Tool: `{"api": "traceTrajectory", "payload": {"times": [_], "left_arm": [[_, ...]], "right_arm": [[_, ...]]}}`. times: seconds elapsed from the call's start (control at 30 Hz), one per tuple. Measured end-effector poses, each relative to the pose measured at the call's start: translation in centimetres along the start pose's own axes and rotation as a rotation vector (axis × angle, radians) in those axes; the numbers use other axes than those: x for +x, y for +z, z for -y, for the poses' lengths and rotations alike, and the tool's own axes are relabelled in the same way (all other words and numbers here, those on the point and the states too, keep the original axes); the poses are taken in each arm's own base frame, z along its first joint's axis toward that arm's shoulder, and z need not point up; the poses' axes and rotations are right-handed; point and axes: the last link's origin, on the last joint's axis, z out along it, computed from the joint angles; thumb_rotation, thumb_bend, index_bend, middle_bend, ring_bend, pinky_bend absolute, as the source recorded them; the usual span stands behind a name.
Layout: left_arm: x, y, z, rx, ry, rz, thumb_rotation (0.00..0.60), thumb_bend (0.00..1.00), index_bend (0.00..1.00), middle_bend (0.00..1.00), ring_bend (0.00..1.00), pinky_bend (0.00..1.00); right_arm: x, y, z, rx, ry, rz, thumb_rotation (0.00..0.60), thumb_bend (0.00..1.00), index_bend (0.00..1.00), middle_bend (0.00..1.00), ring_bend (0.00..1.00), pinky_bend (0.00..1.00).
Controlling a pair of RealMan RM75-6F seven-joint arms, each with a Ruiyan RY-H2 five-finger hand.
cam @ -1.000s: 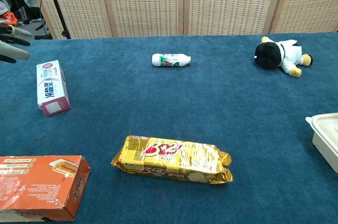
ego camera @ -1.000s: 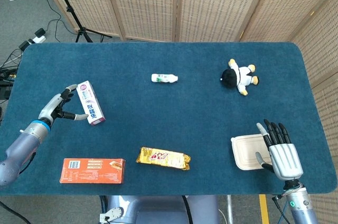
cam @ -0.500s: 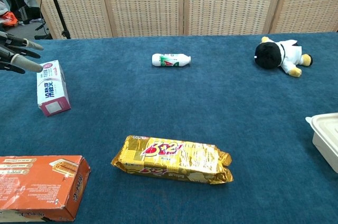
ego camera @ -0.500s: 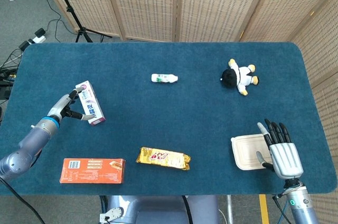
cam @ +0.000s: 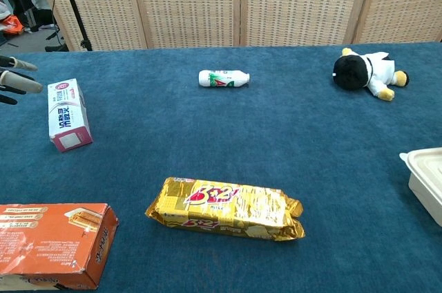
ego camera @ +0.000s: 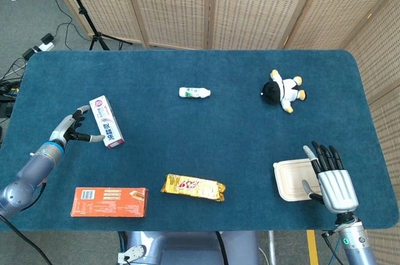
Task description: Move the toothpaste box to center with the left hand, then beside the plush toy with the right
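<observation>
1. The white-and-pink rectangular toothpaste box (ego camera: 107, 122) lies at the blue worktop's (ego camera: 206, 146) left side, long axis running near-to-far.
2. The left hand (ego camera: 70, 130), fingers spread and empty, is seen just beside the box's left; the right hand (ego camera: 332, 180), also spread, is well apart.

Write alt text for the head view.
On a blue table, the left robot hand reaches with spread fingers beside a toothpaste box. Farther off lie a small bottle and a plush toy; the right robot hand hovers open by a white container.
</observation>
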Motion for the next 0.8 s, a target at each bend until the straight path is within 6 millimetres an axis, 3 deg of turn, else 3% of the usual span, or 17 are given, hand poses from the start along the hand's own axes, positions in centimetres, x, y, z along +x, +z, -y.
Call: {"api": "traceTrajectory", "payload": {"times": [0.33, 0.8], "left_arm": [[1.2, 0.8, 1.0, 0.007, -0.113, -0.014, 0.6, 0.0, 0.0, 0.0, 0.0, 0.0], [-0.7, 2.4, 1.5, -0.031, -0.159, 0.023, 0.6, 0.0, 0.0, 0.0, 0.0, 0.0]], "right_arm": [[-0.1, 0.0, 0.0, 0.001, 0.0, 0.0, 0.6, 0.41, 0.04, 0.0, 0.0, 0.0], [-0.2, -0.1, 0.2, 0.01, -0.008, -0.001, 0.6, 0.41, 0.04, 0.0, 0.0, 0.0]]}}
